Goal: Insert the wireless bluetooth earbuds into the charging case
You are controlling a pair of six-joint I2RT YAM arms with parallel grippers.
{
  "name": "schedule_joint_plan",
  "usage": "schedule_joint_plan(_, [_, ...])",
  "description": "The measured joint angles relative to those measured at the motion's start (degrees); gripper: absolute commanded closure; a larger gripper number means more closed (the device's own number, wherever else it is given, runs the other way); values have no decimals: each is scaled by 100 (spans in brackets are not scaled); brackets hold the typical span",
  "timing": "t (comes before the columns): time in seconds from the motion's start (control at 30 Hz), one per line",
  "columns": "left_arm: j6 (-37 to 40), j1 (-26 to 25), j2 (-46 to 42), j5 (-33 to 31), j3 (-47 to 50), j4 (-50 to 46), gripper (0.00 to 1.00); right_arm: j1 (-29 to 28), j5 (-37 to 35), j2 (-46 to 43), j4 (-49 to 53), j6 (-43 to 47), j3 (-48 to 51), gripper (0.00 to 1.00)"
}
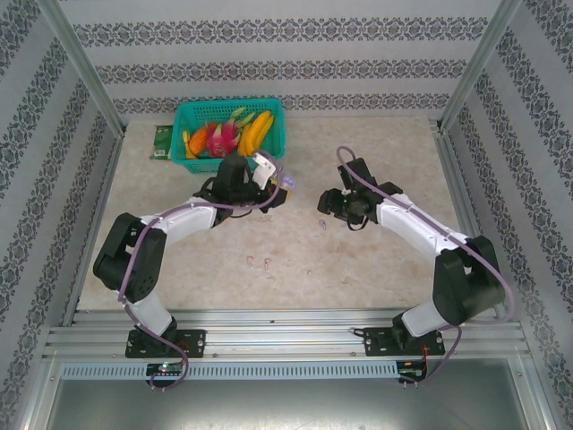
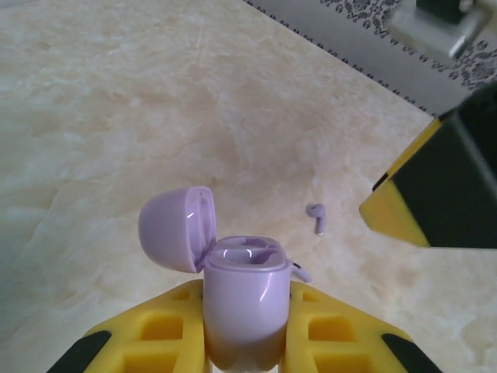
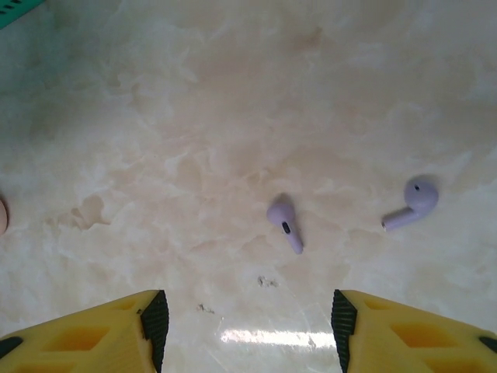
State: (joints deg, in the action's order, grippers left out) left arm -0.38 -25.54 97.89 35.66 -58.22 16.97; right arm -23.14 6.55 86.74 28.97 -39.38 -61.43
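Close in, the left gripper (image 2: pixel 247 299) is clamped tight on the charging case (image 2: pixel 239 318), upright between its yellow fingers, with the lid (image 2: pixel 175 229) swung open to its left and the sockets looking empty to me. Just past the case, ahead and a little right, a purple earbud (image 2: pixel 316 218) lies on the table (image 2: pixel 116 116). The right gripper (image 3: pixel 248 311) hangs with its jaws apart, holding nothing. The nearer earbud (image 3: pixel 284 224) sits just ahead of its fingertips, and the second earbud (image 3: pixel 411 202) lies further right. I'd say the first pick-up is in hand: it needs to drop, straddle that bud and close gently
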Motion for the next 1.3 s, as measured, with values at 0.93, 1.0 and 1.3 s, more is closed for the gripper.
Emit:
schedule_joint_plan(0.93, [-575,-2,564,-166,881,4951,100,203,557,1469,564,2011,-1023,46])
schedule_joint_plan(1.0, [-599,-2,636,-175,896,5128,100,243,636,1478,627,2048,-1058,47])
schedule_joint_plan(1.3, [-636,0,782,-232,935,5510,100,273,673,1871,1025,2334,-1292,49])
